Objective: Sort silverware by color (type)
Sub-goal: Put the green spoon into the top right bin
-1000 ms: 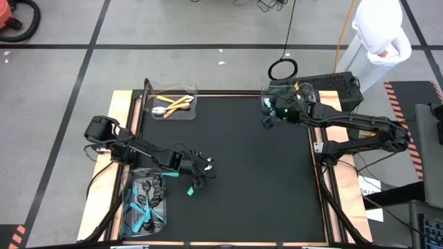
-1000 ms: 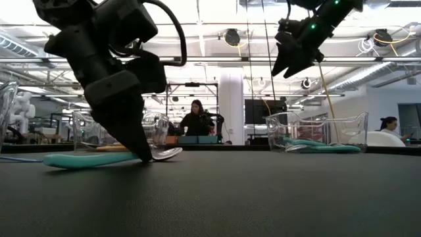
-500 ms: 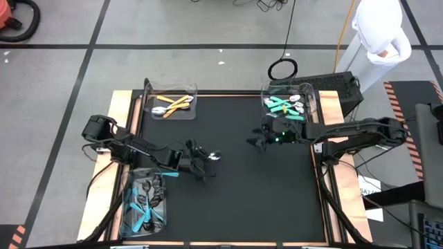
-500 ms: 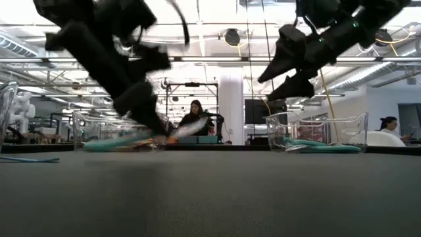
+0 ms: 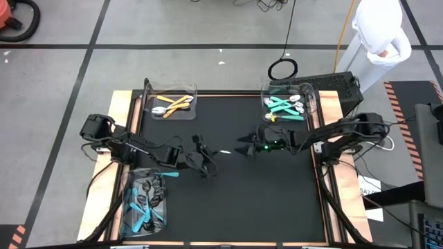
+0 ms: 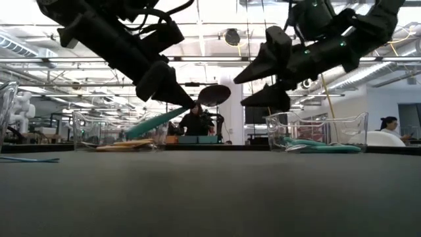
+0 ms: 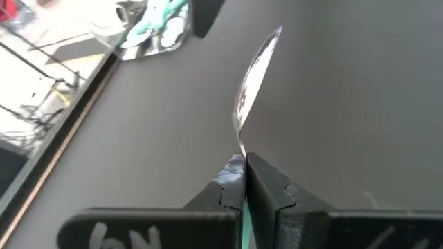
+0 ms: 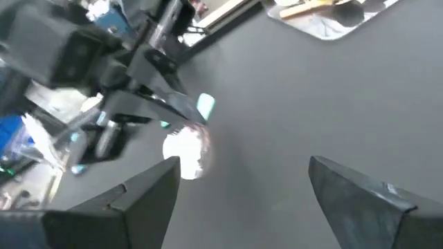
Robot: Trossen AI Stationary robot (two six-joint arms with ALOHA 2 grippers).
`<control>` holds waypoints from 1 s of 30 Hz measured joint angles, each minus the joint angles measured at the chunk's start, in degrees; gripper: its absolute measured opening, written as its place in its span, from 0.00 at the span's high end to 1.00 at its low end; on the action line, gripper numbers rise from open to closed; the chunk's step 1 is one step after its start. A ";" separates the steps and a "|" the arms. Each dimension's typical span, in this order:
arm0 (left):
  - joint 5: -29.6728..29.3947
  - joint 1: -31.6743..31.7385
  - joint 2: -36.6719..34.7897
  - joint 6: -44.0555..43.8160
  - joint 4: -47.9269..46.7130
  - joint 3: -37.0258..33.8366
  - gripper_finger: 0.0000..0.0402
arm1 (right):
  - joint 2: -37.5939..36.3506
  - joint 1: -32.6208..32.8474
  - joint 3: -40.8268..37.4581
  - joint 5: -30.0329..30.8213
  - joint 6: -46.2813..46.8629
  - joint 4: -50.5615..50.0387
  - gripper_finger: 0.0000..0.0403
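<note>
My left gripper [image 5: 205, 163] is shut on a spoon with a teal handle [image 6: 155, 122] and a shiny silver head [image 7: 253, 72], held above the middle of the black table [image 5: 263, 200]. My right gripper [image 5: 242, 148] hovers open just to the right of the spoon's head [image 8: 185, 153], its fingers pointing at it without touching. Other silverware lies in three clear bins: orange-handled pieces at the far left [image 5: 173, 104], teal ones with silver heads at the far right [image 5: 285, 105], and teal ones with dark heads at the near left [image 5: 144, 204]. My left gripper pinches the spoon between its two fingers at the handle's upper end [image 7: 243, 160], just behind the silver neck. The fingers slant down from the table's left and run roughly along the spoon. The spoon is lifted clear, head beyond the fingertips and teal handle [image 6: 146, 126] trailing lower behind.
A black case [image 5: 332, 86] stands behind the far right bin. A white object stands beyond the table's far right corner. People sit in the room behind the table [image 6: 196, 118]. Bare black mat lies in the near middle and near right.
My left gripper has shut on the teal spoon that lay on the table, risen with it and rolled; the spoon is now lifted clear with its head toward the right. My right gripper, still open, has come down from over the far right bin toward the table's middle and the spoon.
</note>
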 joint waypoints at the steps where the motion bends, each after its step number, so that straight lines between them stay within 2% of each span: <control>1: 0.80 0.04 0.00 0.00 -0.02 0.00 0.98 | 0.99 -0.01 0.63 -0.99 -1.56 0.45 0.22; 4: 3.79 0.26 0.00 -0.41 1.01 0.01 0.98 | 3.18 0.84 2.43 -2.59 -8.93 0.65 0.22; 9: 9.65 2.34 -0.08 -6.78 1.49 0.04 0.98 | 6.62 3.89 6.15 -2.58 -21.62 0.48 0.23; 14: 13.79 3.81 -0.09 -7.57 1.48 0.04 0.98 | 8.48 5.66 9.62 1.13 -27.48 -2.36 0.32; 19: 14.85 3.98 -0.09 -7.60 1.79 0.04 0.98 | 8.21 5.53 11.07 5.28 -27.69 -8.30 0.52; 26: 15.49 4.03 -0.09 -10.74 2.56 0.07 0.97 | 8.09 5.45 11.57 5.33 -27.79 -9.73 0.93; 30: 15.63 4.41 -0.66 -11.96 1.67 0.17 0.88 | 7.15 5.11 11.56 8.35 -26.95 -12.86 0.98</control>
